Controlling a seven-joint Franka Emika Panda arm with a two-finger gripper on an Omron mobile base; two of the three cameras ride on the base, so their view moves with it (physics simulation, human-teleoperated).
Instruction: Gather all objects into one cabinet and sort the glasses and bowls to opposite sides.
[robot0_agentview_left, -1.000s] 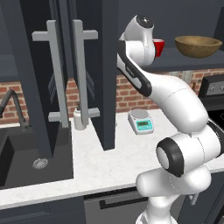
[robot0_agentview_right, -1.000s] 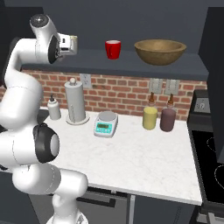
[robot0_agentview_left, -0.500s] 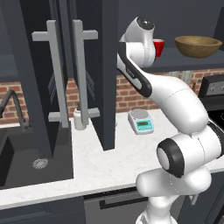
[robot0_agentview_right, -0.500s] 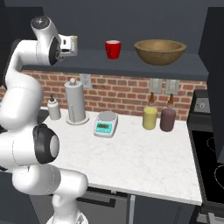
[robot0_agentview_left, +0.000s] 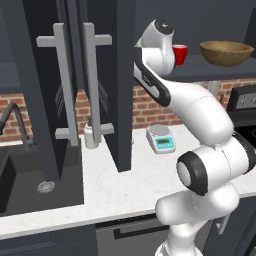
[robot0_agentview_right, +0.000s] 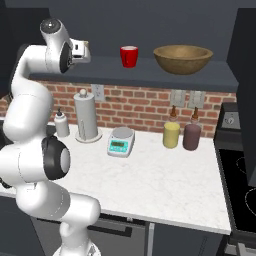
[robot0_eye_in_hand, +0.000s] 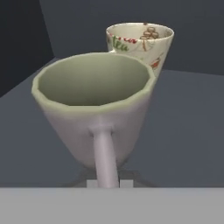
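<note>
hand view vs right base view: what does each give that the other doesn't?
Hand view: a small pale mug with olive-green rim close in front of the camera, a beige mug with a printed pattern just behind it, both on the dark cabinet shelf.

Right base view: glossy red mug, wide brown wooden bowl, grey paper-towel holder, small kitchen scale, yellow jar and brownish jar on the white counter.

Shared: the dark shelf; whether it is the same stretch, I can't tell.

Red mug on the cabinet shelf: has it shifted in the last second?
No. The red mug sits at the same spot left of the wooden bowl on the shelf in both base views.
</note>
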